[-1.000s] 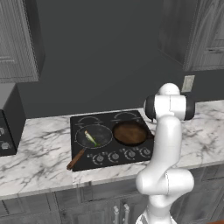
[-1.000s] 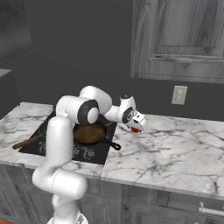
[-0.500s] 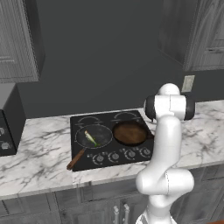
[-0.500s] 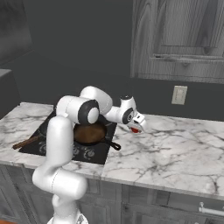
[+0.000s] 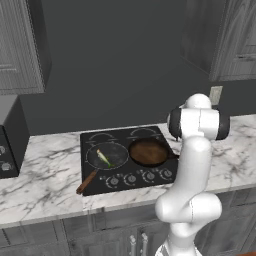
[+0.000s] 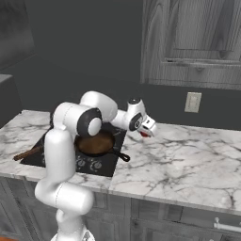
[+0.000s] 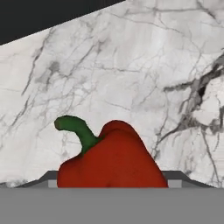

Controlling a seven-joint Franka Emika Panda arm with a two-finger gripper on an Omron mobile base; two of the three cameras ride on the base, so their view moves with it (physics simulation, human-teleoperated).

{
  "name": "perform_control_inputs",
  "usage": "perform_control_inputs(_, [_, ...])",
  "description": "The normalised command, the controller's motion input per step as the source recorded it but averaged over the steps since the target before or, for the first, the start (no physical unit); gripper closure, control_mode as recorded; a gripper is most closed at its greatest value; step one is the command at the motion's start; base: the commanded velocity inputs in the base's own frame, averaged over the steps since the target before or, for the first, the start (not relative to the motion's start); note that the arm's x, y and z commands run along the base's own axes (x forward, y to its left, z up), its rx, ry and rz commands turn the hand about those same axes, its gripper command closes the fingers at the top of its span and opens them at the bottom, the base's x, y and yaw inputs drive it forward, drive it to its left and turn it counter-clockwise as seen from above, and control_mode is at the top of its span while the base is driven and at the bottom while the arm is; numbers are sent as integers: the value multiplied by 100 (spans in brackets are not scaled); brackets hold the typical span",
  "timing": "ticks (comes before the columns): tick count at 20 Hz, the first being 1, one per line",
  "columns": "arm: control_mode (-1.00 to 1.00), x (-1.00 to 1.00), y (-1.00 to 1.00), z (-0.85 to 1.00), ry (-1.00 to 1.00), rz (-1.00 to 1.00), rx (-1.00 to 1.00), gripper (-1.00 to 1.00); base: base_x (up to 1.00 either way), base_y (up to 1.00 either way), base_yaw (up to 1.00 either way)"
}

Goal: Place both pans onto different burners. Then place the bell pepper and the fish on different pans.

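My gripper [image 6: 147, 130] hovers just right of the cooktop [image 5: 120, 182], low over the marble counter, shut on the red bell pepper [image 6: 145, 134]. In the hand view the bell pepper [image 7: 113, 162], with its green stem, sits between the two fingertips. The black pan [image 5: 95, 150] with the reddish-brown handle rests on the front left burner and holds the fish [image 5: 104, 158]. Beside it, on the front right burner, sits the brown pan [image 5: 148, 151], with nothing in it. In the right base view the brown pan [image 6: 96, 142] lies partly behind my arm.
A dark appliance [image 5: 7, 140] stands at the counter's far left. The marble counter [image 6: 188, 155] stretches to the right of the cooktop, under a wall outlet [image 6: 193, 102] and an upper cabinet [image 6: 197, 42].
The jaws have closed in on the bell pepper. The arm and both pans have hardly moved.
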Motion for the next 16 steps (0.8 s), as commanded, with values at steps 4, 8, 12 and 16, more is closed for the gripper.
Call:
perform_control_inputs(4, [-100,-51,38,27,-17,0,0,100,0,0,0])
perform_control_inputs(8, [-100,-76,56,1,-15,0,-2,100,0,0,0])
perform_control_inputs(12, [-100,-76,50,9,-16,0,-2,100,0,0,0])
perform_control_inputs(16, [-100,-52,27,57,-17,-1,-2,100,0,0,0])
